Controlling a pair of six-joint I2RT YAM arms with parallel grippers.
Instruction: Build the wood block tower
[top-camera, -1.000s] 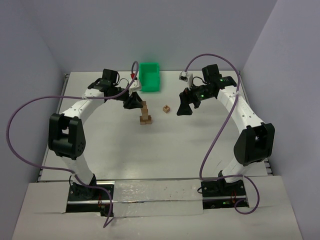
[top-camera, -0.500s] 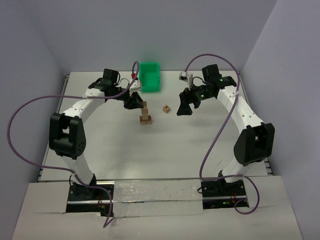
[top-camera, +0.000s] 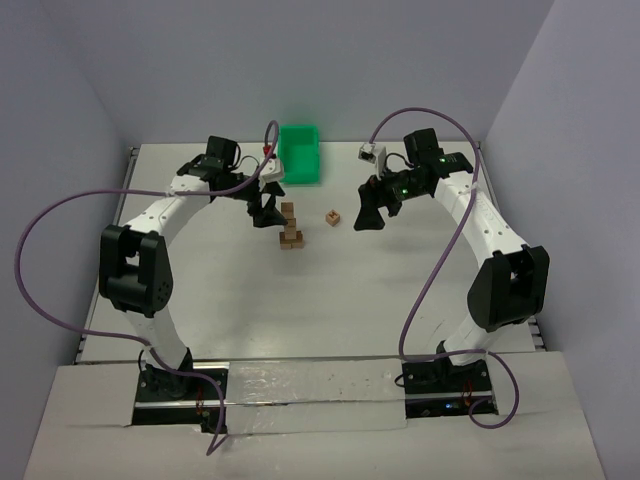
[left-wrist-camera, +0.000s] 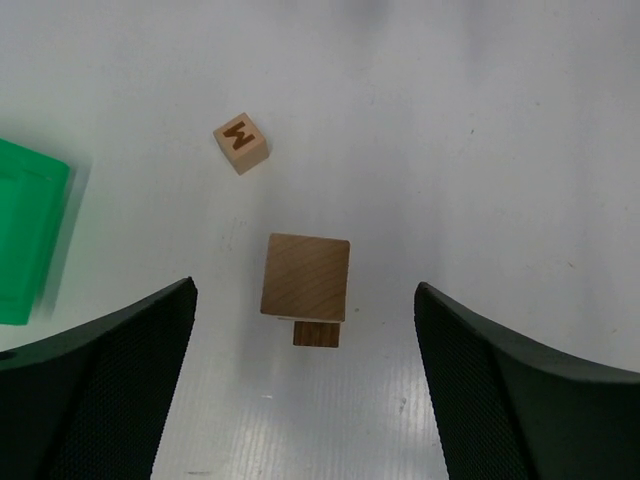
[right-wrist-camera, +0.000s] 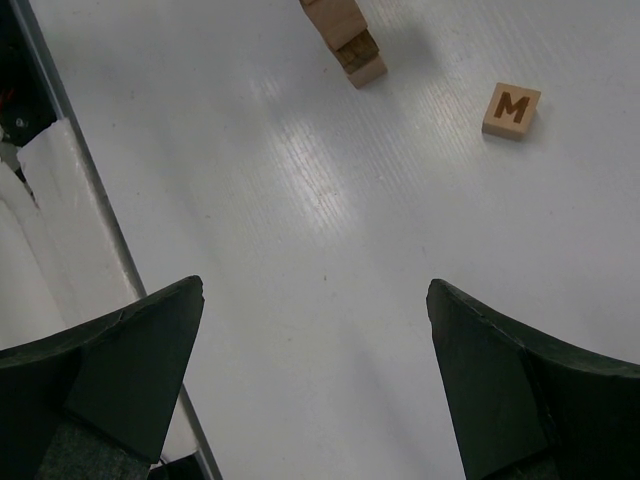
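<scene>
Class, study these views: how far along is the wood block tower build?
Done: the tower stands, a narrow column of cubes. In hand: nothing; the left pincer hangs open over its top, and the right pincer is open and empty. Left: the loose M block beside the tower awaits stacking.

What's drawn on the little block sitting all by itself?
A dark brown letter M on the light tan block, clearest in the right wrist view.
</scene>
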